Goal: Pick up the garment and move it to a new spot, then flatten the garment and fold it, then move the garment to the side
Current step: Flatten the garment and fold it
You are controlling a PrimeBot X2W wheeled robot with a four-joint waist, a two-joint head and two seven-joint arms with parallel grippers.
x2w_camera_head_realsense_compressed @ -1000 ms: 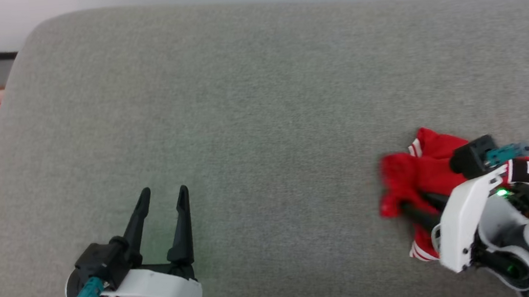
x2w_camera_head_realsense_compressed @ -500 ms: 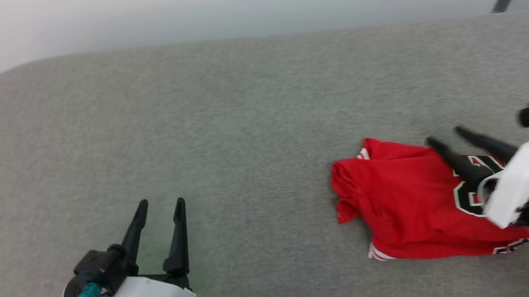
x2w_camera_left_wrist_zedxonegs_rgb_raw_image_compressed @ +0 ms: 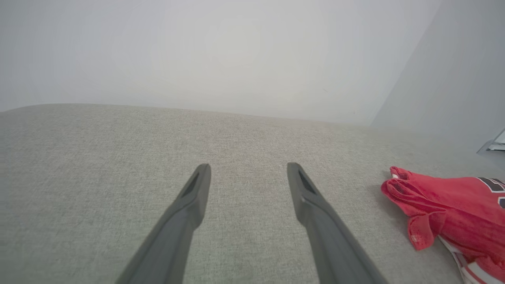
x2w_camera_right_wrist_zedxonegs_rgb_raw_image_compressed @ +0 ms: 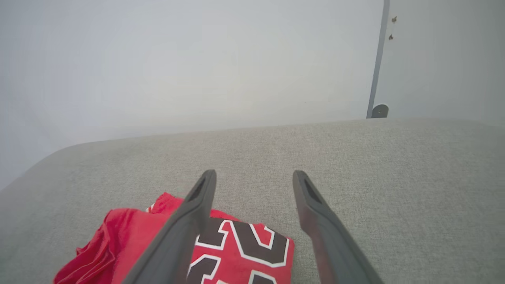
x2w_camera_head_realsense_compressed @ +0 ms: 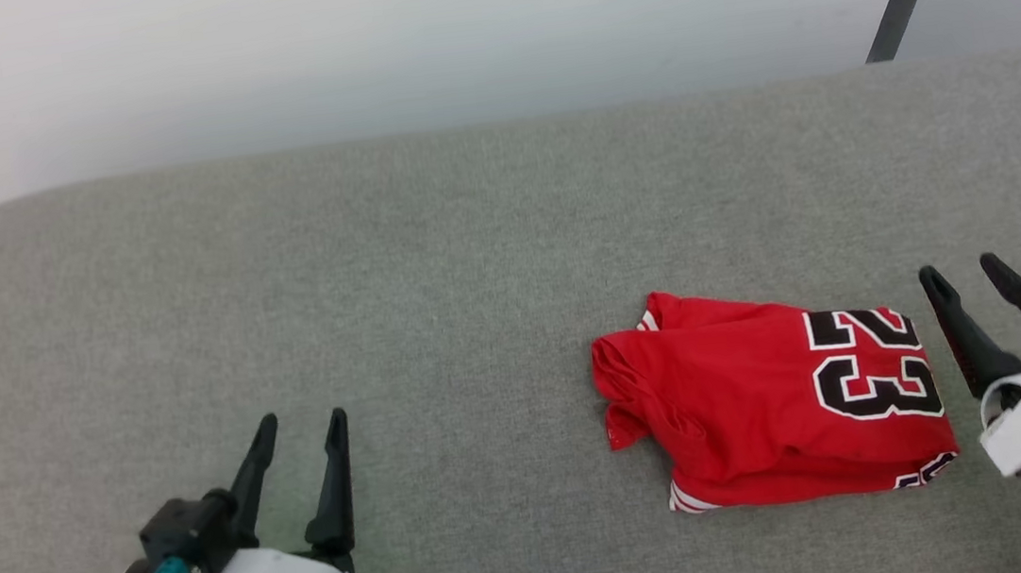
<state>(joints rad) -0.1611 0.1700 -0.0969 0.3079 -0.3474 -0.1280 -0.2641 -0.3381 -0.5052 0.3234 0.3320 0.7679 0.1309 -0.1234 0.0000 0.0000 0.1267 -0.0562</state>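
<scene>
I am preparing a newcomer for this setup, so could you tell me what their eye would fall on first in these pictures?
The red garment with its black number 23 stands out, lying folded on the right part of the grey table. Just to its right, the right gripper stands open and holds nothing. The left gripper is open at the head view's lower left.

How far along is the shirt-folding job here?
Done: the garment lies folded in a compact rectangle, number 23 up, on the right of the grey surface. In hand: nothing; the left gripper and right gripper stand open, clear of it. Left: apparently nothing, unless it must go further aside.
</scene>
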